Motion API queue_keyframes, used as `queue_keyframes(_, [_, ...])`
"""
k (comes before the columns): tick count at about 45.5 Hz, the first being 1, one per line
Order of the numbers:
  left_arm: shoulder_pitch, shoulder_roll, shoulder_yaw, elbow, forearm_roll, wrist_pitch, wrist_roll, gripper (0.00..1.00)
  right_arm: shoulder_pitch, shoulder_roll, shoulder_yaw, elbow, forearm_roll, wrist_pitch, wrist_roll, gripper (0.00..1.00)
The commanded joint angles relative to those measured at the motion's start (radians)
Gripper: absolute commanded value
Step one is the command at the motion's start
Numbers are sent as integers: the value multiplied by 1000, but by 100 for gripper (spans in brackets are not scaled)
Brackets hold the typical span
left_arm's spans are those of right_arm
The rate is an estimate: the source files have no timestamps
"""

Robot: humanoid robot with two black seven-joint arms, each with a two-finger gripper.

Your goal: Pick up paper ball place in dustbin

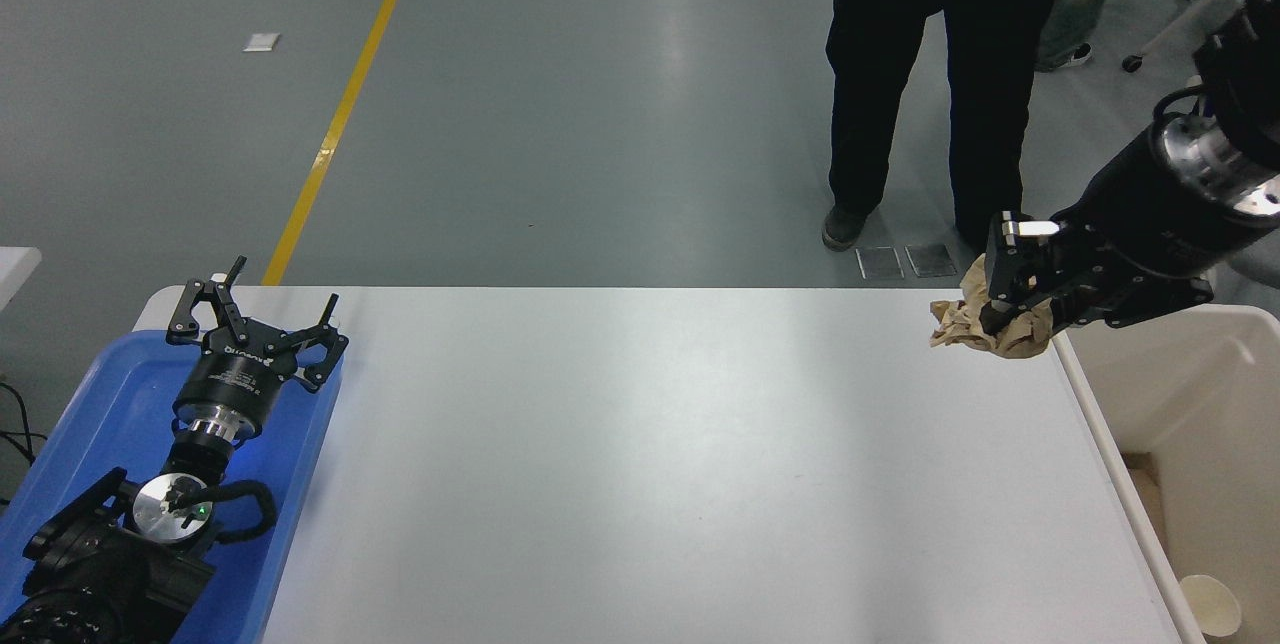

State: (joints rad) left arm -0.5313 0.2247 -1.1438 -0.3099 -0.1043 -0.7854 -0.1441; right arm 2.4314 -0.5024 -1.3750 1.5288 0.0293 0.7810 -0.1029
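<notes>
The tan-brown paper ball hangs in my right gripper, which is shut on it and holds it above the table's far right corner, just left of the dustbin. The cream-beige dustbin stands off the table's right edge, its rim running along that edge and its deep inside open to view. My left gripper is open and parked at the lower left, over the blue tray.
A shallow blue tray sits at the table's left end under the left arm. A small cream paper cup lies inside the dustbin. A person's dark legs stand beyond the far edge.
</notes>
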Motion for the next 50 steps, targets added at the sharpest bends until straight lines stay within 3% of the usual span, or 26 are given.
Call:
queue_keyframes(1, [1, -1, -1, 0, 0, 0, 0, 99, -26, -178, -134, -107, -78, 4, 0, 0])
queue_keyframes(11, [1, -1, -1, 0, 0, 0, 0, 99, -164, -430, -122, -246, -252, -98, -1, 0])
queue_keyframes(20, [2, -1, -1, 0, -2, 0, 0, 99, -454, -525, -9, -449, -275, -209, 5, 0])
queue_keyframes(29, [1, -1, -1, 0, 0, 0, 0, 99, -938, -492, 309, -630, -276, -413, 5, 0])
queue_keyframes(38, [-1, -1, -1, -1, 0, 0, 0, 99, -1282, -343, 534, -858, -272, -558, 3, 0])
queue_keyframes(50, [-1, -1, -1, 0, 0, 0, 0, 99, -1565, -113, 645, -1220, -203, -606, -11, 0])
